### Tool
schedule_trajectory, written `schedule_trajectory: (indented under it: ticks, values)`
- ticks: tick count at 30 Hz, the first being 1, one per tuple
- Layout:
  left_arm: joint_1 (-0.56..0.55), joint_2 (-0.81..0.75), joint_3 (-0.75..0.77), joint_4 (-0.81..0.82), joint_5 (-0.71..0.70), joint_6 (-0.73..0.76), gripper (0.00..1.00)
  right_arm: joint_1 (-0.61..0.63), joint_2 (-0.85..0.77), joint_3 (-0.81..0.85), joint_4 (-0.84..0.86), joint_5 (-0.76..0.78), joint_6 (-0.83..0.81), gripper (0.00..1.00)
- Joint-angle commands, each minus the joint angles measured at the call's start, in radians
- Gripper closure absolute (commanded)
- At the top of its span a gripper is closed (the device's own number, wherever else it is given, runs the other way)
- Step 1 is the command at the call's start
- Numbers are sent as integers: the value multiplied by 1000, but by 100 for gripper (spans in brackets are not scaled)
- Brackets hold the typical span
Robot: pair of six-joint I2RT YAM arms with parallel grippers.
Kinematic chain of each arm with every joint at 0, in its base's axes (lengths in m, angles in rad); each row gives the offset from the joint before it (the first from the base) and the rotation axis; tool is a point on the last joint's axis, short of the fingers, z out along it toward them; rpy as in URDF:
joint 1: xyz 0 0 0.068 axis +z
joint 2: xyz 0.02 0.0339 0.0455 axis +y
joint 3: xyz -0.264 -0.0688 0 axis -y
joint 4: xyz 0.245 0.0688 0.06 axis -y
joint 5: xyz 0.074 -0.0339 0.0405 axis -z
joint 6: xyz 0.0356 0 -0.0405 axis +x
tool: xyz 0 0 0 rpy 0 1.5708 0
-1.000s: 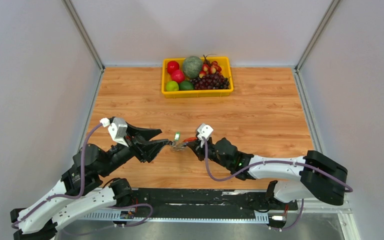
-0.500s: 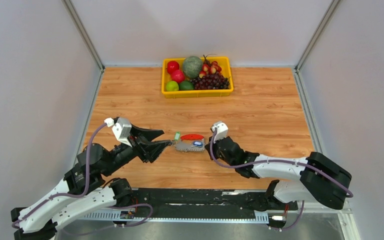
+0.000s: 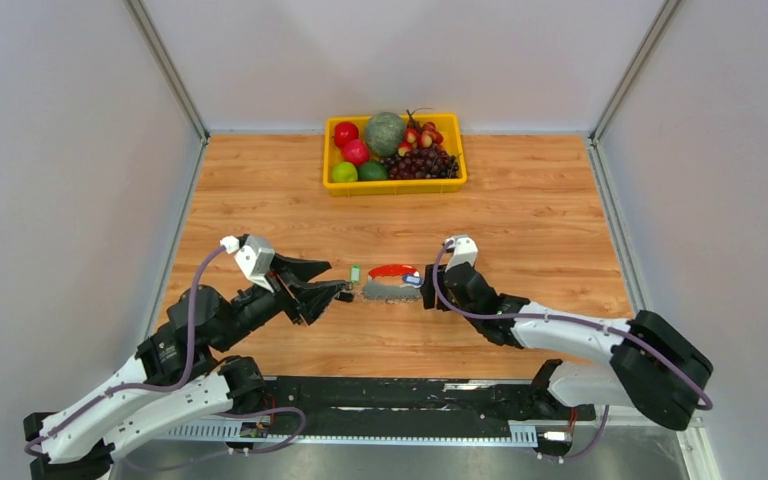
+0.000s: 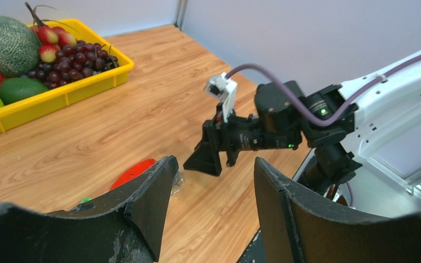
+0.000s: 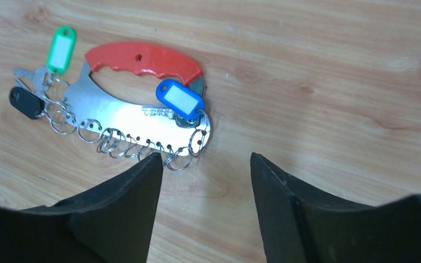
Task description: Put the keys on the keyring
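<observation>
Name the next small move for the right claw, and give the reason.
Probably back the right claw up and away: its jaws stand open, holding nothing, and the keyring lies flat with the blue-tagged key seemingly on its end ring.

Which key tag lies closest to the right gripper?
The blue tag, at the metal plate's near end; the green tag and black tag lie farther off.

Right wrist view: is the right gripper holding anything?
No, the right gripper is open and empty; the red-handled keyring lies on the table beyond its fingertips.
</observation>
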Motion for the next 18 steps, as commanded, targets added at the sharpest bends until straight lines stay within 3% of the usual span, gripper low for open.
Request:
schedule_trajectory:
  ticks: [1, 4, 6, 11, 15, 18]
  values:
    - [0, 23, 9, 32, -29, 14, 35, -2, -142, 79, -99, 103, -63, 31]
    - [0, 40, 18, 30, -41, 17, 34, -1, -208, 118, -147, 135, -106, 17]
    - [0, 48, 28, 22, -49, 20, 33, -2, -236, 158, -208, 130, -127, 2]
    - [-1, 68, 63, 3, -73, 40, 17, -1, -292, 273, -352, 103, -174, 0]
    - [-1, 85, 101, -21, -95, 69, 3, 0, -328, 352, -446, 254, -151, 0]
    - [0, 93, 122, -42, -114, 81, 0, 0, -356, 393, -488, 376, -123, 0]
